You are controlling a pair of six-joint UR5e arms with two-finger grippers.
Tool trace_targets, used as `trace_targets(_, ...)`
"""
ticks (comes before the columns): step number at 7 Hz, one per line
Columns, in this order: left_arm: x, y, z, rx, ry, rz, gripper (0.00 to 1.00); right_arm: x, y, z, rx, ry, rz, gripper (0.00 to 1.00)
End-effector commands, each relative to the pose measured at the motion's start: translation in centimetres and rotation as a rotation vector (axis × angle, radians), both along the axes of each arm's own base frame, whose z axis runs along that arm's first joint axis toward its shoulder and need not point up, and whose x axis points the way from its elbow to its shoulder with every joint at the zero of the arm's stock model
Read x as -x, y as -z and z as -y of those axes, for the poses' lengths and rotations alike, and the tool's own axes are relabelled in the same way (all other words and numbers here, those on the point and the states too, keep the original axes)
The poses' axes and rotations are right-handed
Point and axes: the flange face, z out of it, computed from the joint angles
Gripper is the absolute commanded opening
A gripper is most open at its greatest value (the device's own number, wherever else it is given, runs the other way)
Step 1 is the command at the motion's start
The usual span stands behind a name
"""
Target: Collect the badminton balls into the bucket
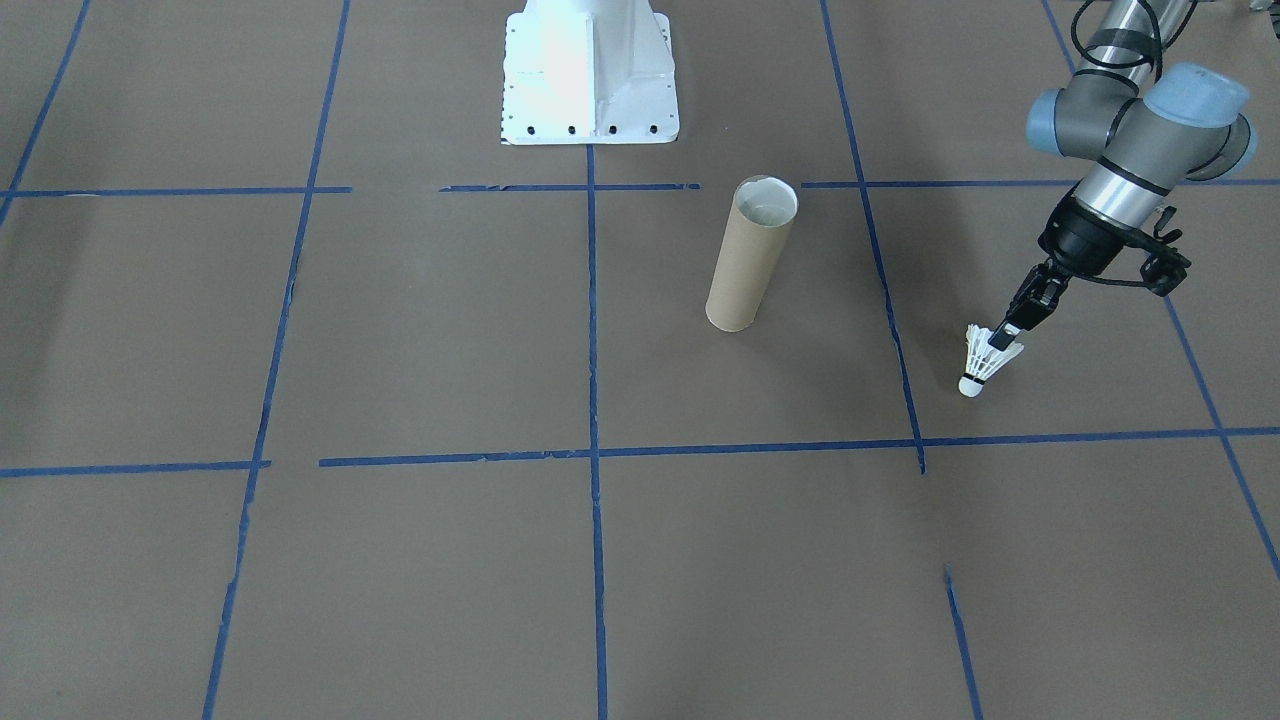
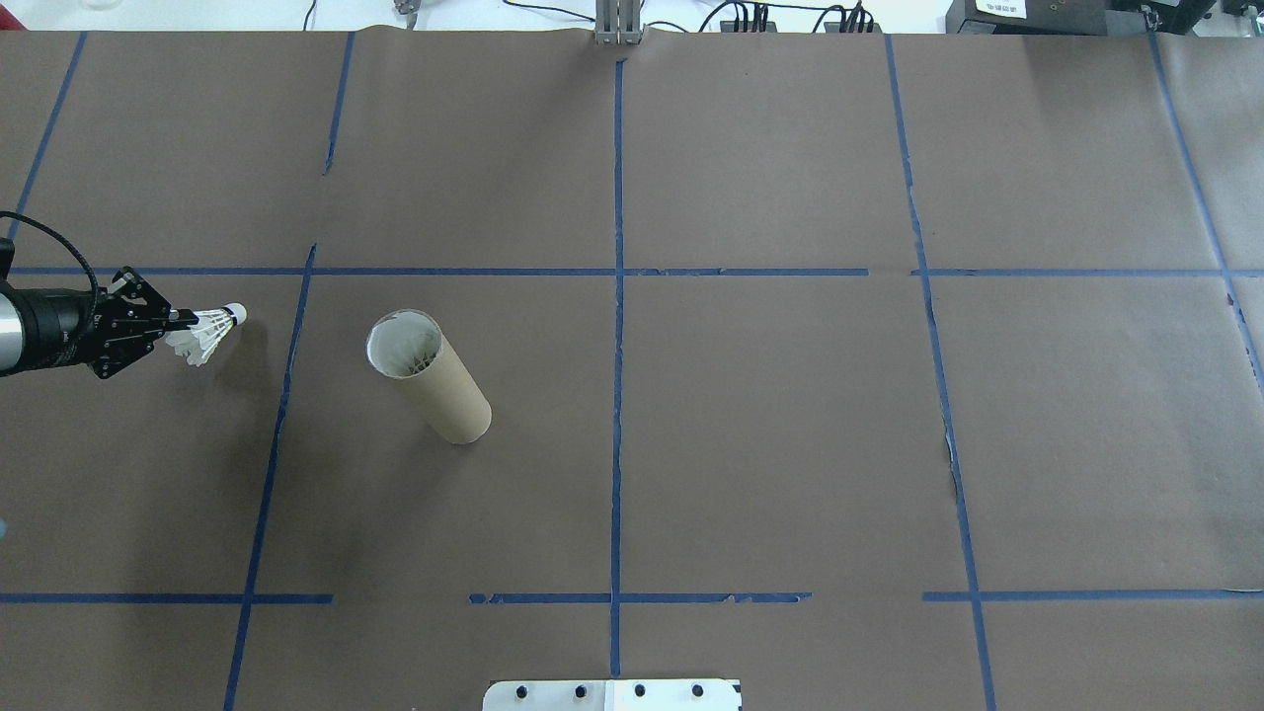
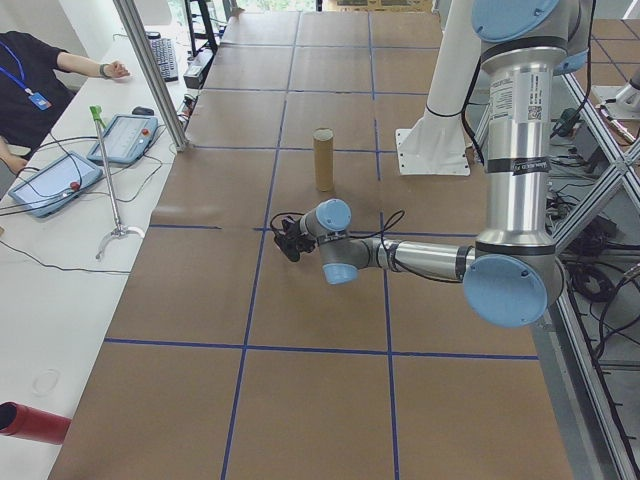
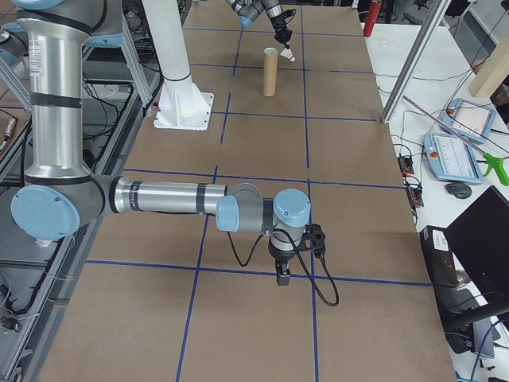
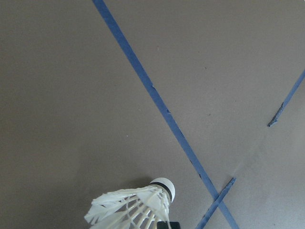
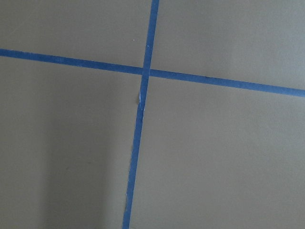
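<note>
Near the middle of the bench [image 2: 750, 444], forward of the white pedestal base [image 1: 590, 75], one bucket [image 1: 750, 255] is recorded: a tall, narrow brown cardboard tube, standing upright with its open mouth upward. A pale whitish inner wall is seen through the mouth in the overhead view, along with faint thin markings low inside; whether anything lies in the tube cannot be told.

One badminton ball [image 1: 982, 360] is listed well apart from the bucket, on the robot's left side of it and beyond a blue tape line [image 1: 880, 270]. It consists of white feathers, a round white cork tip and a thin dark band behind the tip. It is held with the cork pointing down and away from the tool, clear of the brown paper surface by the look of its shadow.

Left tool [image 1: 1012, 335]: clenched on the feather skirt of the badminton ball, fingers [image 2: 178, 318] pinched close together.

Right tool [image 4: 281, 276]: seen only in the right side view, far from the bucket, pointed down near a tape crossing; whether it is released or clenched cannot be told.
</note>
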Motion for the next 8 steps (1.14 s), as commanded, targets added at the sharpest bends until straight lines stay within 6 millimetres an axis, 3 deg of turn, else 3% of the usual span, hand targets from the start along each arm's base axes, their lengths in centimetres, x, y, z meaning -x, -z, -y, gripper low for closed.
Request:
trace_targets(1,4.2,2.9,1.3,-0.066,-0.093,0.043,0.0,0.0,0.0,0.0,0.0,0.0,0.0,1.0)
trace_targets(3,8.1,7.7,2.6,-0.125,-0.192,0.163,0.0,0.0,0.0,0.0,0.0,0.0,0.0,1.0)
trace_targets(4,8.3,10.8,2.2,-0.145,-0.266,0.206,0.0,0.0,0.0,0.0,0.0,0.0,0.0,1.0)
trace_targets(5,9.4,14.6,3.4,-0.155,-0.27,0.246,0.0,0.0,0.0,0.0,0.0,0.0,0.0,1.0)
trace_targets(7,9.2,26.0,5.7,-0.142,-0.322,0.331,0.0,0.0,0.0,0.0,0.0,0.0,0.0,1.0)
trace_targets(8,8.6,31.2,5.8,-0.122,-0.339,0.345,0.0,0.0,0.0,0.0,0.0,0.0,0.0,1.0)
